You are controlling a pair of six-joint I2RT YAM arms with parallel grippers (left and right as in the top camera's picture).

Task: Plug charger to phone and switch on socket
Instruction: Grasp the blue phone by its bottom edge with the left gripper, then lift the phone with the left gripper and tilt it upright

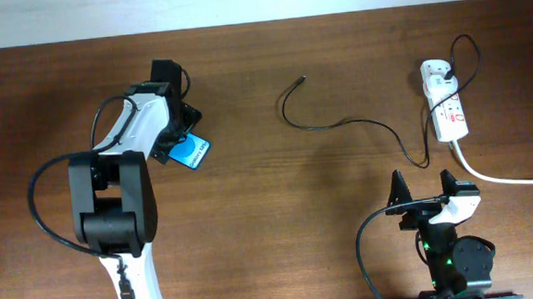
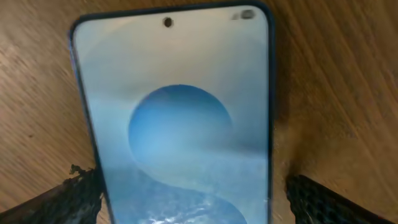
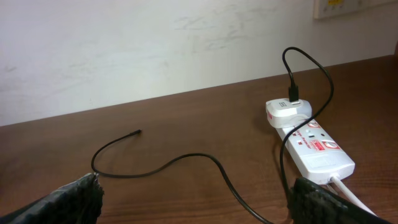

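The phone lies on the table at the left with its blue screen up, partly hidden under my left gripper. In the left wrist view the phone fills the frame, and my left gripper is open with one finger on each side of its lower end. The charger's black cable runs from its free tip to a white plug in the socket. My right gripper is open and empty, in front of the cable and the socket.
A thicker white cable leaves the socket toward the right edge, passing close to my right gripper. A pale wall runs along the table's far edge. Bare wood lies between the phone and the cable tip.
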